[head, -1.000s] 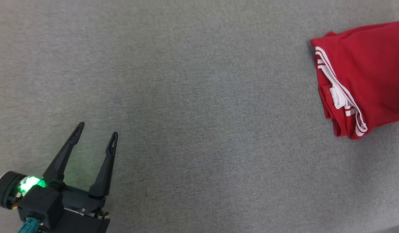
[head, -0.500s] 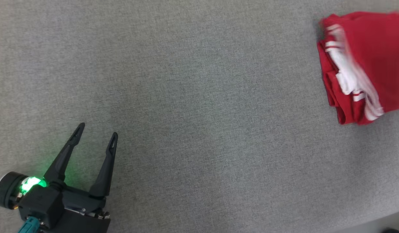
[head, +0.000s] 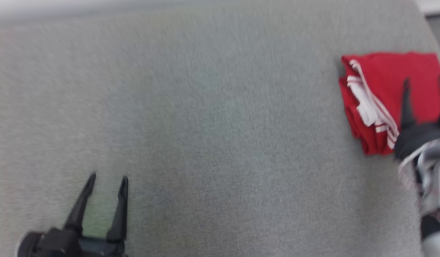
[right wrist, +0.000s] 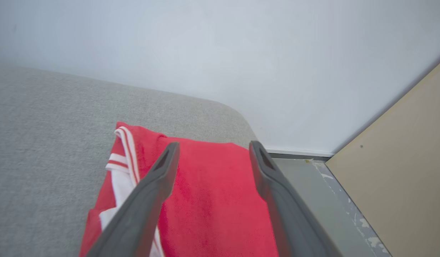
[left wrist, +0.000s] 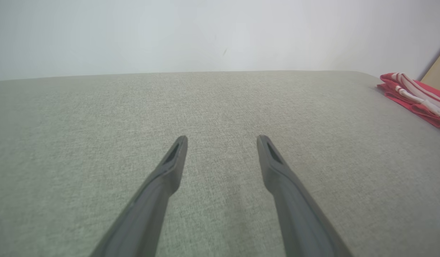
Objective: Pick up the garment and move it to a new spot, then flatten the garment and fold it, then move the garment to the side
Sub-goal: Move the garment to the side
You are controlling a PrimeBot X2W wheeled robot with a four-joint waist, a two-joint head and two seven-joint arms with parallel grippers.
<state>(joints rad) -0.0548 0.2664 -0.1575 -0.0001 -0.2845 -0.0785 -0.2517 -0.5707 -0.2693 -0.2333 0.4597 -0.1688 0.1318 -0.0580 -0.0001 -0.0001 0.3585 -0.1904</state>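
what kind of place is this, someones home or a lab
Probably a bare indoor test room, not clearly a home: a wide grey fabric-covered surface, a blank white wall behind it, and a tan board beside a paint-flecked floor.

The head view is smeared throughout. The right gripper [head: 425, 80] is clipped by its right edge, and part of the garment [head: 378, 71] is hidden behind it. The body of the left gripper [head: 108, 177] is cut off at the bottom edge.
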